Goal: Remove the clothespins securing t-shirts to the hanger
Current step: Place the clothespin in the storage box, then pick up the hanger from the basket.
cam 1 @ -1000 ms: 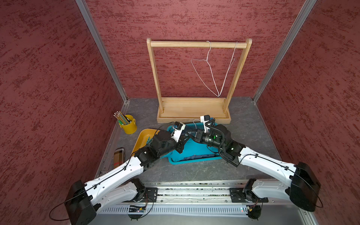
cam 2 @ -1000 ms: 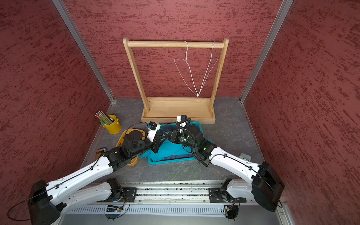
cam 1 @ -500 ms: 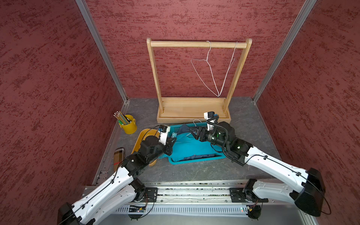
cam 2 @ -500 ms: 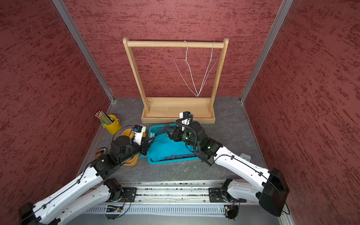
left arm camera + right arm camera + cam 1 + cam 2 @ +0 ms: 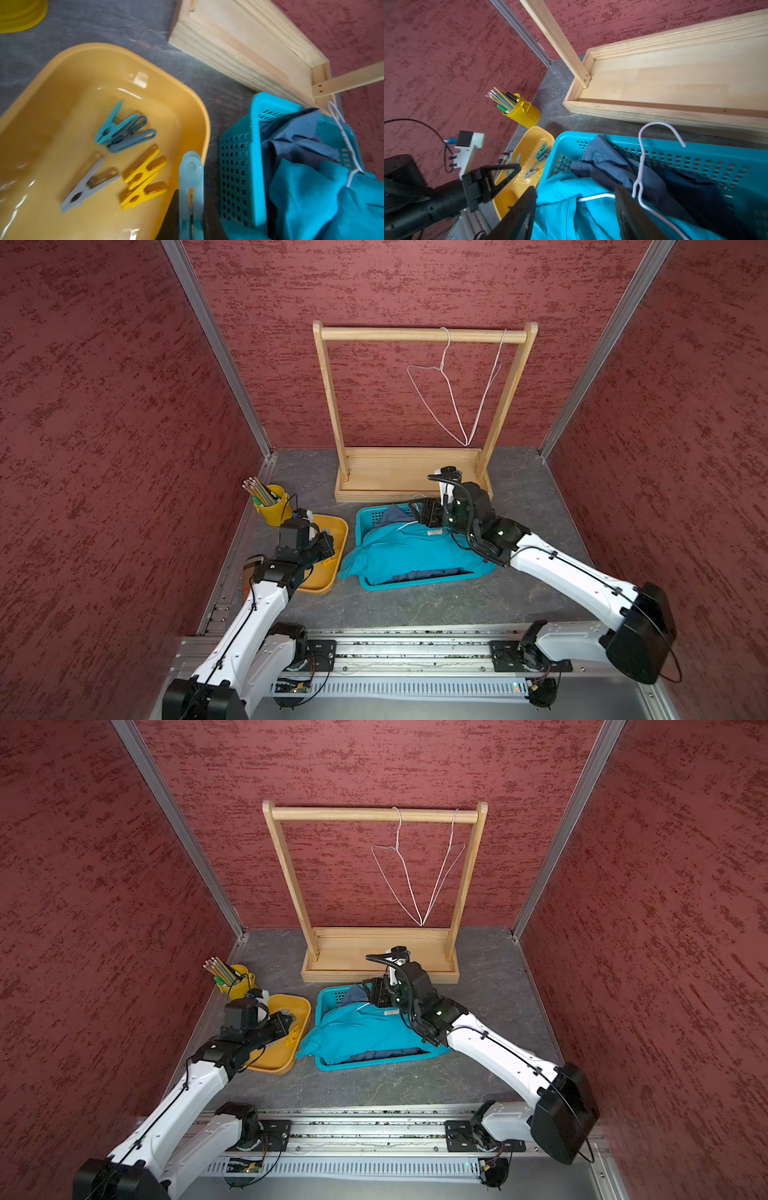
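Now that the left gripper (image 5: 327, 546) has swung off the basket (image 5: 360, 531) to hang over the tray (image 5: 316, 589), its jaws are nearly closed on a pale teal pin (image 5: 191, 182), which juts out near the tray's 3 o'clock rim. A second ago this gripper was at the teal shirt (image 5: 407, 551), beside the right gripper (image 5: 575, 190), so I judge the pin has just come off that shirt.

Five more lie in the tray: a teal pin (image 5: 110, 126), a grey-blue pin (image 5: 133, 140), a grey pin (image 5: 85, 189) and two yellow pins (image 5: 143, 164). That makes six, so the task looks all but done, with only the drop left.

A pencil cup (image 5: 270, 506) stands at the tray's 11 o'clock, clear of the path. Nothing lies under the held pin, though so close to the rim it could bounce out.

The basket sits at the tray's 3 o'clock. The teal shirt is heaped on top and spills over its 8 o'clock corner. The slate shirt (image 5: 608, 166) and navy shirt (image 5: 699, 187) lie beneath. A white hanger (image 5: 641, 158) runs into the teal collar.

The right gripper, at the basket's 12 o'clock edge, has spread its jaws wide and grips nothing; the wire passes just beside one finger.

Behind it, the rack (image 5: 424, 334) carries two bare hangers (image 5: 446, 406).
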